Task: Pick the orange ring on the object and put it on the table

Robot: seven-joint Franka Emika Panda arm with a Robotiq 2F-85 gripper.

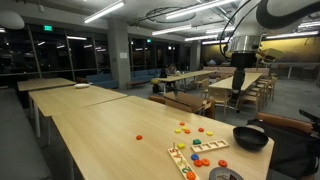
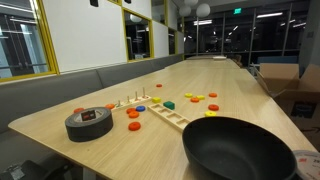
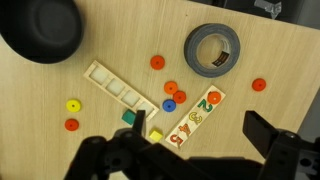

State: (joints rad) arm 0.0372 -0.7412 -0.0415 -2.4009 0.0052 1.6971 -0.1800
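In the wrist view an orange ring (image 3: 213,97) lies on the end of a wooden number board (image 3: 190,122). More orange rings (image 3: 157,62) lie loose on the table, next to a blue ring (image 3: 169,103) and a yellow ring (image 3: 72,105). A wooden tray (image 3: 118,88) lies left of the board. My gripper (image 3: 205,140) is open and empty, high above the board. In an exterior view the gripper (image 1: 237,97) hangs well above the table, behind the toys. The board (image 1: 208,146) also shows there.
A black bowl (image 3: 42,28) sits near the toys and shows in both exterior views (image 1: 250,138) (image 2: 240,150). A grey tape roll (image 3: 212,49) lies beside the pieces and also shows in an exterior view (image 2: 88,122). Long wooden tables (image 1: 90,125) extend behind.
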